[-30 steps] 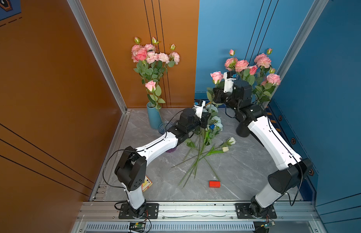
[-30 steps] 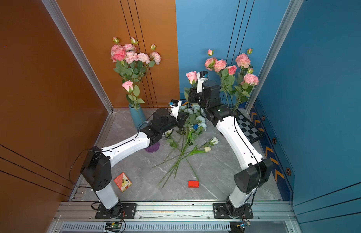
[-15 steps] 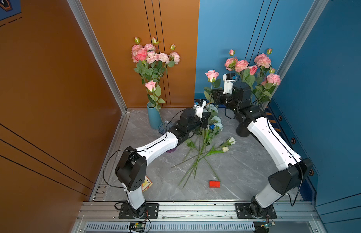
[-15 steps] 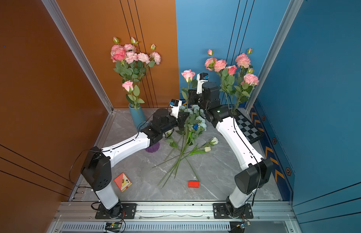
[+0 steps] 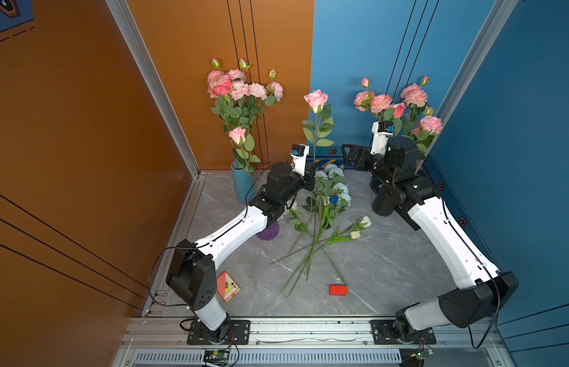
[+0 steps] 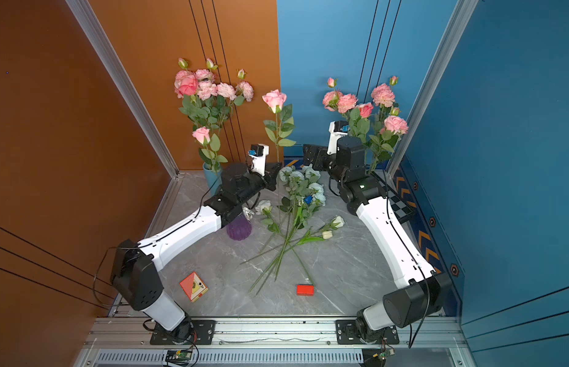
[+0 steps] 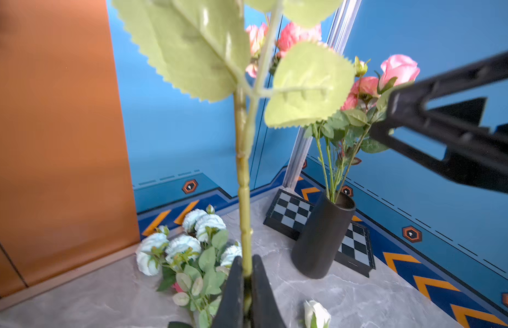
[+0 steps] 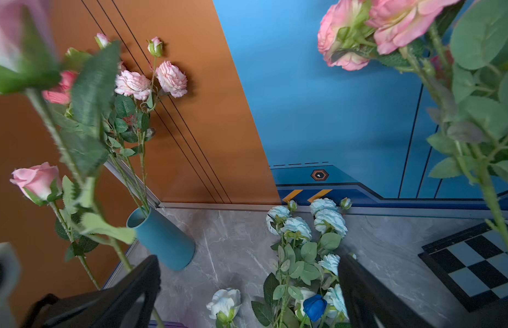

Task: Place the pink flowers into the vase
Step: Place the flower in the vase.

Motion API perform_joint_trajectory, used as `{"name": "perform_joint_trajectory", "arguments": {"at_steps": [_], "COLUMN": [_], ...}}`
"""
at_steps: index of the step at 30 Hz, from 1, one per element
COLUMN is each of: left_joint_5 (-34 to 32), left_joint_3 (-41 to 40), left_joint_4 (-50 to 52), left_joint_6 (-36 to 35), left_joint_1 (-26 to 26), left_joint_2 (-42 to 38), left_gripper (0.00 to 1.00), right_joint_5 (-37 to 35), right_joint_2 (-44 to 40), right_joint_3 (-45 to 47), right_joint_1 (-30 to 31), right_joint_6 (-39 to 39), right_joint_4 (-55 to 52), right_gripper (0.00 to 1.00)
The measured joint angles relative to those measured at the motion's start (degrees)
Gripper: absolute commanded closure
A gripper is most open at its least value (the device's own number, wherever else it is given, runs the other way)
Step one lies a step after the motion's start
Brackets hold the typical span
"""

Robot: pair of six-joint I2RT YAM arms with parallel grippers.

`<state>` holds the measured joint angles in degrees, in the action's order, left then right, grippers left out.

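Orange panelling is walling the left side of my cell and blue panelling the right, the two meeting near the middle of the back wall above a grey marble-look floor (image 5: 388, 263) edged in front by an aluminium rail (image 5: 308, 330). Against the orange wall a teal vase (image 5: 242, 184) is standing upright with pink flowers (image 5: 242, 89) rising from it. A patterned card box (image 5: 227, 286) is lying near my left arm's base, and a purple ribbed vase (image 6: 239, 229) is sitting partly under that arm's forearm. My left gripper (image 7: 246, 286) is clamped shut on the lower stem of a single pink rose (image 5: 315, 99), holding it upright between the two bouquets, its head well above the floor and outside either vase. Below it, pale blue flowers (image 5: 335, 184) and white flowers (image 5: 361, 227) are lying loose across the middle of the floor, their green stems fanning toward the front, where a small red block (image 5: 338, 289) is resting. My right gripper (image 8: 248, 286) is standing wide open and holding nothing, just to the right of the held rose and apart from its stem. Behind that arm a black vase (image 7: 323, 235) is standing by the blue wall with a second pink bunch (image 5: 400, 103) in it, touching or just beside a folded chessboard (image 6: 400, 205).
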<state>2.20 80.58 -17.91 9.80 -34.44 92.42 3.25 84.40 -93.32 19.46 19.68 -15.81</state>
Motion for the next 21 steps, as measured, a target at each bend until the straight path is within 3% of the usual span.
{"name": "perform_joint_trajectory", "arguments": {"at_steps": [8,21], "left_joint_5": [-4.3,-10.3], "left_joint_3": [0.0,-4.9], "left_joint_4": [0.4,0.7], "left_joint_6": [-6.4,-12.5], "left_joint_1": [2.3,8.0], "left_joint_2": [-8.9,-20.1], "left_gripper": [1.0,1.0], "right_joint_5": [5.8,18.9], "right_joint_2": [0.8,4.4], "right_joint_3": [2.5,2.7], "right_joint_1": [0.9,8.4], "right_joint_6": [0.8,-1.7], "right_joint_4": [0.4,1.6], "right_gripper": [0.0,0.0]}}
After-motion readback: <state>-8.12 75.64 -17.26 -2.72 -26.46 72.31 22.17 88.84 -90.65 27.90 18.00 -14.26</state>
